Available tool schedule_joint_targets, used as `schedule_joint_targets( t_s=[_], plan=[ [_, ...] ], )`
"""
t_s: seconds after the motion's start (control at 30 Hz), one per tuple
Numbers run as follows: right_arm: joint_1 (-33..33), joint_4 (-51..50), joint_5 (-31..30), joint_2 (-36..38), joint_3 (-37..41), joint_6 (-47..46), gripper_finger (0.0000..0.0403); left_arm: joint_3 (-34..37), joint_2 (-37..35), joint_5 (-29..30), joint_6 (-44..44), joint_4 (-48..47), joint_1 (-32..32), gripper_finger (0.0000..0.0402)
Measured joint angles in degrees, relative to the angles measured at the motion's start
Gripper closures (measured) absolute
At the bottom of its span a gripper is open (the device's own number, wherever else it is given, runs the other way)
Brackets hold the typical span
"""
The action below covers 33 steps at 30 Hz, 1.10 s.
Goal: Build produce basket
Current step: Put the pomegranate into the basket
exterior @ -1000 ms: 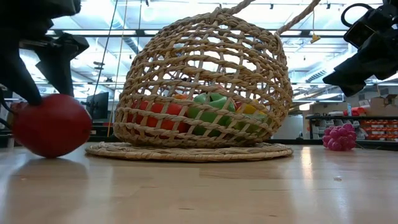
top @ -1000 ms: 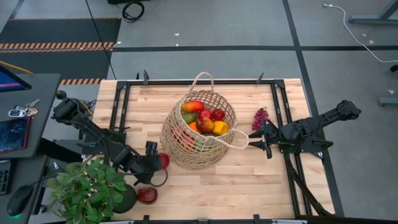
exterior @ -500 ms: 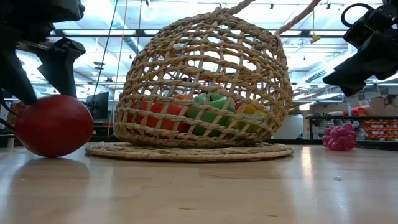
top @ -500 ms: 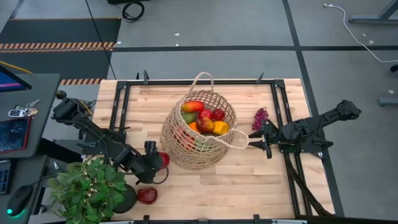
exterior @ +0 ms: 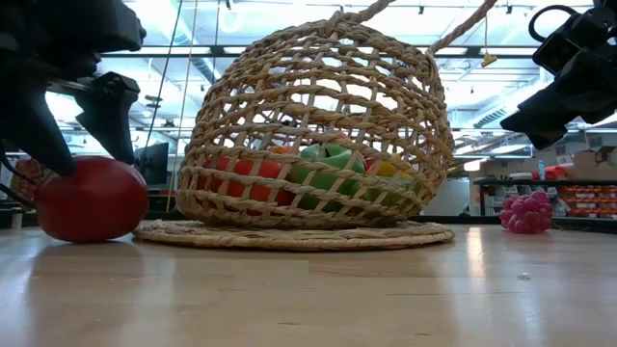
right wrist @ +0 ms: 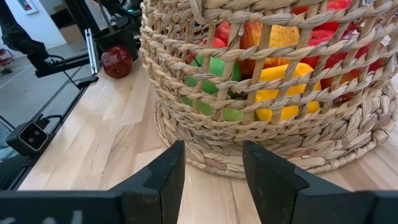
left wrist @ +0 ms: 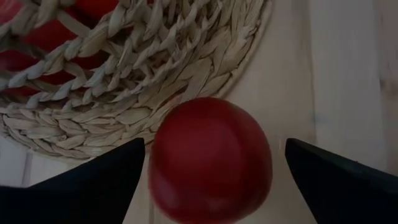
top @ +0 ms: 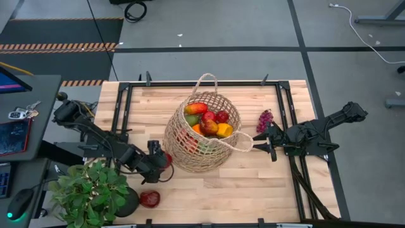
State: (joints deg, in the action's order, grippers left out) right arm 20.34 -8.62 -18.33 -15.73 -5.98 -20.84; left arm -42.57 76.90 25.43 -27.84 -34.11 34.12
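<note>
Left end effector (top: pixel 162 166), lower left of centre: I have moved it in; fingers spread astride red fruit (left wrist: pixel 210 160) on worktop (top: pixel 253 183) beside basket (top: pixel 204 130). Grasp imminent. Right end effector (top: pixel 266 140) partly open, idle.

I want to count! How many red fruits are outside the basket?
2. One red fruit sits beside the basket, between the left end effector's open fingers; another lies near the potted plant.

High view looks straight down; low view sits at tabletop level (both share the basket (top: pixel 202 130)).
</note>
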Motion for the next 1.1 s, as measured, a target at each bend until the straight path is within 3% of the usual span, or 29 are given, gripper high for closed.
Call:
schedule_joint_targets(
  t_s=[0.4,0.73,1.1],
  plan=[
    [0.0,0.0,0.0,-0.01,0.0,0.0,0.0236,0.0,0.18,0.02,0.48,-0.56,-0.2,0.0008],
    [0.01,0.0,0.02,0.0,0.0,0.0,0.0236,-0.31,7.09,1.25,4.12,0.29,-0.53,0.0008],
    [0.0,-0.02,0.02,0.0,0.0,0.0,0.0236,-0.24,7.43,0.68,4.24,-0.44,-0.58,0.0012]
  ],
)
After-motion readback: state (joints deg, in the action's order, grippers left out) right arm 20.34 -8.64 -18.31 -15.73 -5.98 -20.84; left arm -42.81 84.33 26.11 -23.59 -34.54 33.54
